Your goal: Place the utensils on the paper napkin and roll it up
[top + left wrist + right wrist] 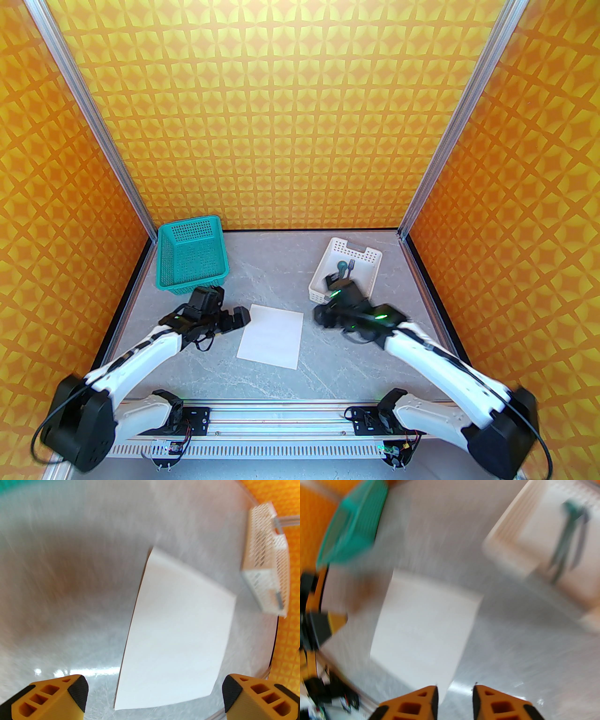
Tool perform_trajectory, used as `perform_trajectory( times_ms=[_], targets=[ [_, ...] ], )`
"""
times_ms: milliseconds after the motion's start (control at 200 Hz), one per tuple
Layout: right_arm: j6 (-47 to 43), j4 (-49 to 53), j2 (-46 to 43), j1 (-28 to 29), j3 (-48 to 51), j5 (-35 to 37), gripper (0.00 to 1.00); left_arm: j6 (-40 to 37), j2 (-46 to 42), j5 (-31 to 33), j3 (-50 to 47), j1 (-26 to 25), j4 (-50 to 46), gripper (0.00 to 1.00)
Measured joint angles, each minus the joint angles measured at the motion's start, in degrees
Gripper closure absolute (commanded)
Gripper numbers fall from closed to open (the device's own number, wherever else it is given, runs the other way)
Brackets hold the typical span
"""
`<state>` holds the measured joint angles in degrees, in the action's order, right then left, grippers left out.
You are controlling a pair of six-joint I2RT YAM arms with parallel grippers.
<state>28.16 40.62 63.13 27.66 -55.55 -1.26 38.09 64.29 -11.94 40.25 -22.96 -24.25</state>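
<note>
The white paper napkin lies flat in the middle of the grey table; it also shows as napkin and, blurred, as napkin. The dark teal utensils lie in the white perforated tray at the back right, smeared as utensils in the right wrist view. My left gripper hovers just left of the napkin's left edge, open and empty, its gripper straddling the sheet's near end. My right gripper sits just right of the napkin, its gripper narrowly open with nothing between the fingers.
A teal perforated basket stands at the back left, close to the left arm. Orange patterned walls close in the table on three sides. Bare grey table lies in front of the napkin. Both wrist views are motion-blurred.
</note>
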Motion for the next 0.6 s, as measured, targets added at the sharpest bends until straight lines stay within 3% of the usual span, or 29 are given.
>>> perform_trajectory(
  times_ms=[130,325,600],
  targets=[
    [-2.6,1.1,3.1,-6.7,-3.6,-0.2,0.66,-1.2,-5.7,4.8,1.4,0.0,-0.9,0.01],
    [-4.3,1.6,16.0,-14.3,-11.1,-0.1,0.67,-3.8,-12.9,11.0,1.8,1.4,-2.0,0.01],
    [-4.3,1.2,34.9,-18.2,-21.1,1.3,0.72,-8.1,-18.8,17.0,1.8,3.2,-2.6,0.01]
  ],
)
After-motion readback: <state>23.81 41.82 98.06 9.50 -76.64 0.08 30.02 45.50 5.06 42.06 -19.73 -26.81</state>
